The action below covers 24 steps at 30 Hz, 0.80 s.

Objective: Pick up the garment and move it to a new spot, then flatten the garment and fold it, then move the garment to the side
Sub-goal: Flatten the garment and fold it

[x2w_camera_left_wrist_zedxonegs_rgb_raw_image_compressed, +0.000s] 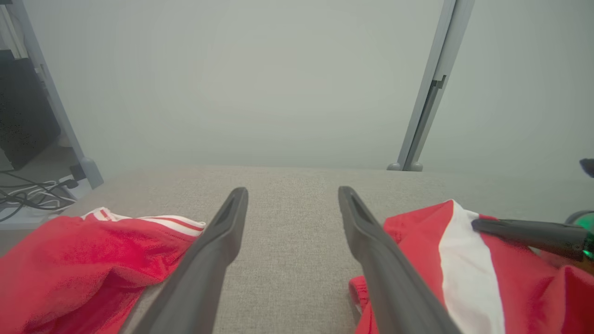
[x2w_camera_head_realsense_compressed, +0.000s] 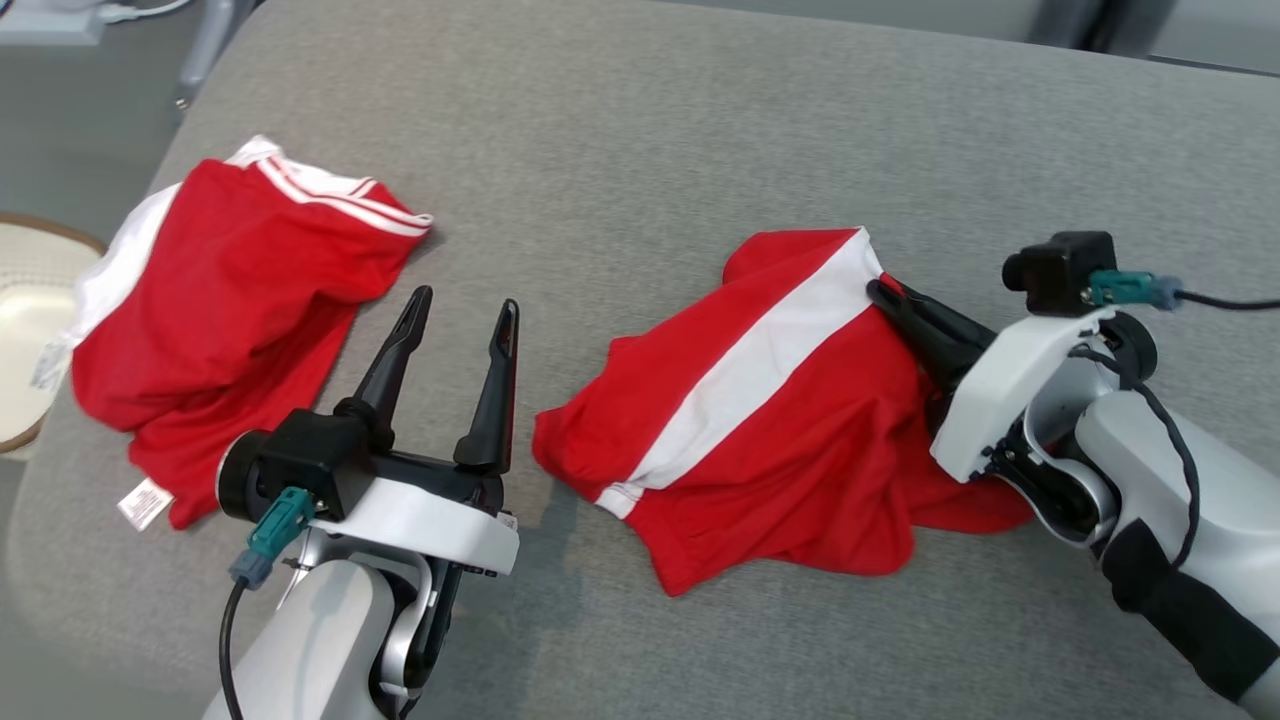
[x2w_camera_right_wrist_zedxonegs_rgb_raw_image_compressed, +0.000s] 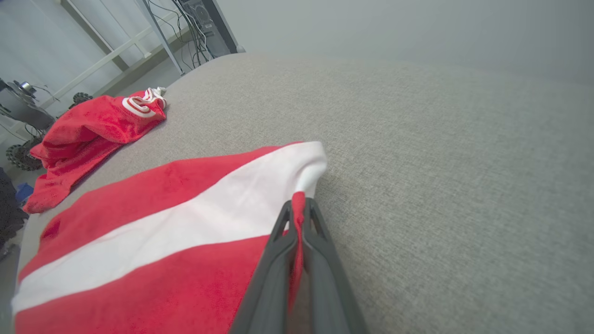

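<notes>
Nearest, the left gripper [x2w_camera_head_realsense_compressed: 467, 300] has its two fingers spread wide, with nothing between them, over the grey tabletop [x2w_camera_head_realsense_compressed: 650, 150] in the gap between two garments. To its right lies the red garment with a white band [x2w_camera_head_realsense_compressed: 800, 440], crumpled. The right gripper [x2w_camera_head_realsense_compressed: 882, 290] is pressed together on its far right edge (a thin red fold sits between the fingers). Farther left, near the tabletop's corner, lies a second red garment [x2w_camera_head_realsense_compressed: 230, 310] with white stripes.

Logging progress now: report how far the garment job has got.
Done: nothing visibly; the red white-banded garment lies crumpled on the grey cushion. In hand: right gripper is shut on its edge. Remaining: lifting, moving, flattening, folding, setting aside. The left gripper is open, beside a second crumpled red garment.
</notes>
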{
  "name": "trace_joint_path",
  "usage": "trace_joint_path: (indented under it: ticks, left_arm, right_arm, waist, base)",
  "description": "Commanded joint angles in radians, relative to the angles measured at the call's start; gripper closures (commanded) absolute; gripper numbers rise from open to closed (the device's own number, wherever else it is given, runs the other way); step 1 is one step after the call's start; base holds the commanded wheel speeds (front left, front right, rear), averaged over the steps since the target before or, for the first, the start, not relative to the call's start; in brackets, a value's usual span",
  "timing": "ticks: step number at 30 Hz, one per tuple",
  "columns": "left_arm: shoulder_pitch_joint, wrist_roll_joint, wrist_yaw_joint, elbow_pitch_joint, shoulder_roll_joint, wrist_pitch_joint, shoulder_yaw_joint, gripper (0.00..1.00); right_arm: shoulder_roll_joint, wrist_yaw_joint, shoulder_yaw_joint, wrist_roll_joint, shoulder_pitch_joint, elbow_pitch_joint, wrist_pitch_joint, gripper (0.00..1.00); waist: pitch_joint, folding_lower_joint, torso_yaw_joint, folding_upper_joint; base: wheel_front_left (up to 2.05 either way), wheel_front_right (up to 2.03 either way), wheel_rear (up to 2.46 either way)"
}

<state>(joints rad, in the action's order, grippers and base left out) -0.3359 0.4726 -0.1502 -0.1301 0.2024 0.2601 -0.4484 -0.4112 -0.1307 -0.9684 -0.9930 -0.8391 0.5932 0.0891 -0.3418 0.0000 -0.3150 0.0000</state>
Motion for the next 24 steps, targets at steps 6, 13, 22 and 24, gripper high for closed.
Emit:
trace_joint_path:
  ticks: [6, 13, 22, 24]
  left_arm:
    - [0.004, -0.017, 0.006, -0.001, 0.020, 0.004, 0.018, 0.00]
    - [0.015, -0.025, -0.006, 0.017, 0.049, -0.005, 0.026, 0.00]
    - [0.007, -0.024, -0.010, 0.047, 0.057, -0.030, 0.014, 0.00]
    - [0.004, -0.025, -0.008, 0.048, 0.055, -0.032, 0.009, 0.00]
  right_arm:
    - [-0.039, 0.000, 0.096, -0.062, 0.110, -0.061, 0.145, 1.00]
    - [-0.062, 0.000, 0.414, -0.024, 0.339, -0.214, 0.178, 1.00]
    - [0.107, 0.000, 0.859, 0.362, 0.612, -0.470, 0.121, 1.00]
    - [0.138, 0.000, 0.878, 0.416, 0.618, -0.501, 0.088, 1.00]
  waist:
    - [0.025, 0.0000, 0.109, 0.0000]
    - [0.034, 0.0000, 0.214, 0.0000]
    - [0.025, 0.0000, 0.254, 0.0000]
    - [0.024, 0.0000, 0.251, 0.0000]
  base:
    - [0.00, 0.00, 0.00]
    - [0.00, 0.00, 0.00]
    - [0.00, 0.00, 0.00]
    - [0.00, 0.00, 0.00]
